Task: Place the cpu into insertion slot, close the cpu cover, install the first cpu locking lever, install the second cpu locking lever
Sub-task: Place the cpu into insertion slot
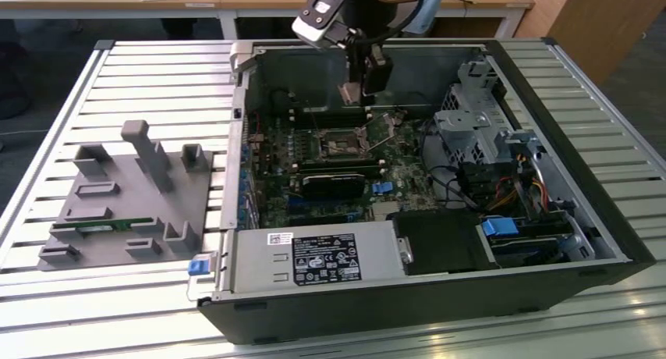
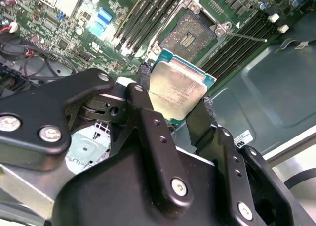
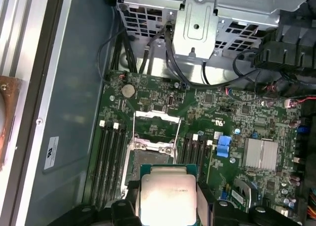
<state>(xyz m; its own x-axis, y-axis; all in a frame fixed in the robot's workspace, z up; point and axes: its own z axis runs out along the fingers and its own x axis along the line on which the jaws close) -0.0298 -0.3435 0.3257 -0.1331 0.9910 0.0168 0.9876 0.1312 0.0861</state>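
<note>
My gripper [image 1: 363, 87] hangs inside the open computer case [image 1: 582, 218], above the back of the green board. It is shut on the cpu [image 2: 177, 90], a flat silver-topped square chip clamped by its edges between the black fingers [image 2: 206, 114]. In the first wrist view the cpu [image 3: 168, 199] sits between the fingertips of the gripper [image 3: 168, 202], just short of the insertion slot [image 3: 150, 154]. The insertion slot [image 2: 190, 35] is bare, its dark centre exposed. The cpu cover [image 3: 155, 118] is swung open beyond the slot. The insertion slot [image 1: 338, 146] lies below and in front of the gripper.
Long black memory slots [image 3: 111, 157] flank the socket. A thin lever rod [image 2: 252, 38] sticks out beside it. A black card [image 1: 333, 183], a labelled power supply [image 1: 312, 257] and a metal drive cage [image 1: 469, 133] stand inside the case. A grey fixture block [image 1: 125, 195] rests on the slatted table.
</note>
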